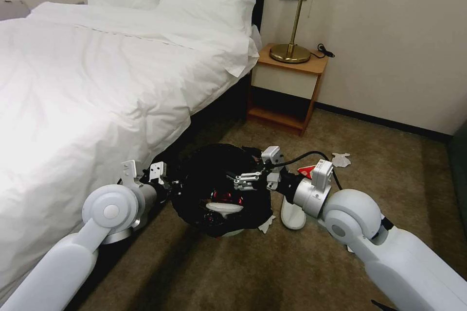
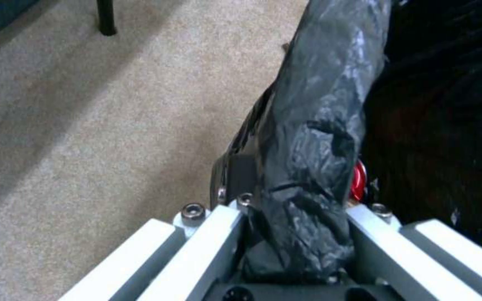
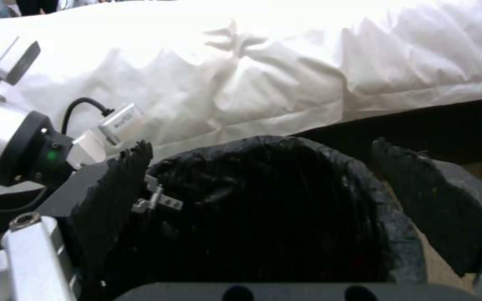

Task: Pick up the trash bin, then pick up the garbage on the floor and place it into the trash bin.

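While the trash bin (image 1: 221, 189) sits on the carpet close beside the bed (image 1: 97, 82), its black liner bunched over the rim, the work looks to be at the dropping-in stage of the task. A white slipper (image 1: 224, 207) lies inside the mouth with something red (image 1: 224, 197) near it, though what the red thing is cannot be made out.

At the bin's bed side, the left claw (image 2: 297, 234) is clenched on the lined rim; the left wrist view shows the crinkled black plastic pinched between its two pale fingers (image 2: 207, 246). Over the mouth from the other side hangs the right claw (image 1: 250, 181), released and empty, its dark pads (image 3: 113, 196) spread well apart with the bin's hollow between them in the right wrist view.

Outward on the carpet, more garbage waits: a second white slipper (image 1: 292, 214) just beside the bin and partly covered by the right arm, a tissue scrap (image 1: 266, 223) at the bin's foot, a red wrapper (image 1: 305, 171) behind the right wrist, and a crumpled tissue (image 1: 341, 159) farther off toward the nightstand (image 1: 289, 87).

My judgement is that the next move calls for lifting the right claw clear of the rim and bringing it down on the nearest slipper, whose flat shape asks for a low, edge-on pinch. Whether the bin rests on the floor or is held slightly raised is hard to tell.
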